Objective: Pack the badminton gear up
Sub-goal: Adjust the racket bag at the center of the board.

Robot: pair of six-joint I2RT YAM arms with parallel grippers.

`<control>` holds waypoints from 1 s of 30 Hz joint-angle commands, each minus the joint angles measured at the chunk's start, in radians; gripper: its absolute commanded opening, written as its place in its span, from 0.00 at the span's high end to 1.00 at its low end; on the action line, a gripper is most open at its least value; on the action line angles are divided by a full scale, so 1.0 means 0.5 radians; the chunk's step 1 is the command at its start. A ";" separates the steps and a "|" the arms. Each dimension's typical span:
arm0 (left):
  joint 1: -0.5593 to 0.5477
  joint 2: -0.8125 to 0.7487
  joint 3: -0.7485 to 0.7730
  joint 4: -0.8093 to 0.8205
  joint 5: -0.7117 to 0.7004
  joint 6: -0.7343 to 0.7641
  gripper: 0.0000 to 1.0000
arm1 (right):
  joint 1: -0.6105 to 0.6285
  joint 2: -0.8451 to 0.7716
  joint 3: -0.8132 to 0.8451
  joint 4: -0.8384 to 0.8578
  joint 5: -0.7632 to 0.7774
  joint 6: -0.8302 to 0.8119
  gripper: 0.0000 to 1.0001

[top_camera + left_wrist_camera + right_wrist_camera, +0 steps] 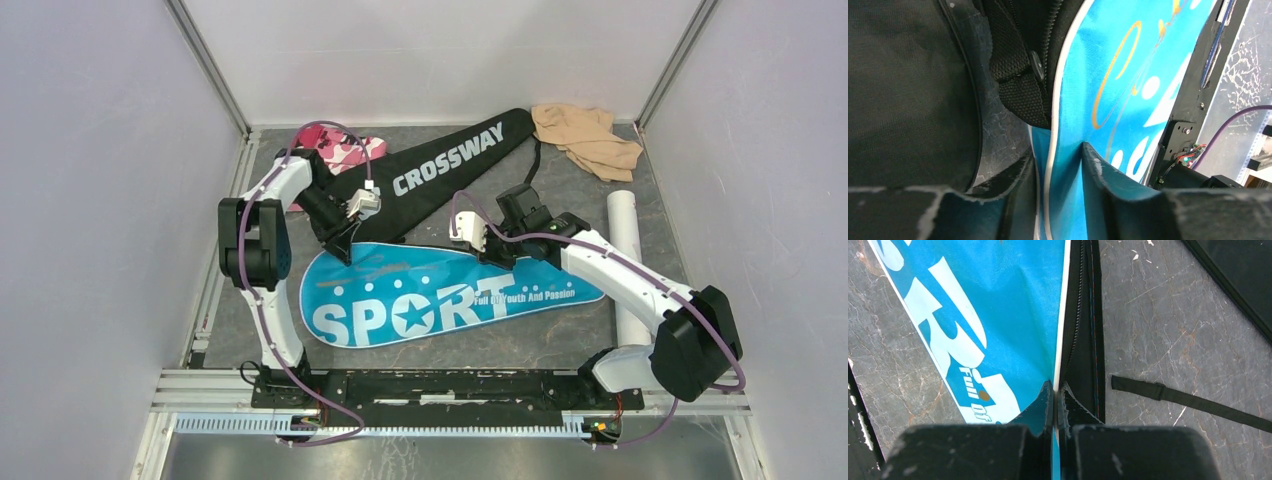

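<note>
The blue "SPORT" racket cover (440,295) lies flat at mid-table, its far edge meeting the black "CROSSWAY" cover (440,160). My left gripper (345,245) is at the blue cover's far-left edge. In the left wrist view its fingers close on the white-piped rim (1050,165), blue cloth filling the gap of the gripper (1058,165). My right gripper (495,258) is at the cover's far edge. It is shut (1055,390) on the seam where blue face (998,305) meets black zip strip (1083,325). A long white tube (627,250) lies at the right.
A pink-and-white camouflage cloth (335,150) sits at the back left and a beige cloth (585,135) at the back right. A black strap (1188,400) trails over the grey marbled table (560,190). White walls close in three sides.
</note>
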 commanded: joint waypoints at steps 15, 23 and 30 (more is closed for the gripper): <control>-0.159 -0.954 -0.057 0.070 0.062 0.280 0.98 | 0.017 -0.111 0.090 0.039 0.221 -0.012 0.54; -0.258 -1.381 -0.254 0.423 -0.065 0.398 0.98 | 0.014 -0.271 0.207 -0.017 0.322 -0.037 0.15; -0.285 -1.552 -0.300 0.605 -0.028 0.446 0.98 | 0.007 -0.354 0.275 -0.222 0.342 -0.113 0.02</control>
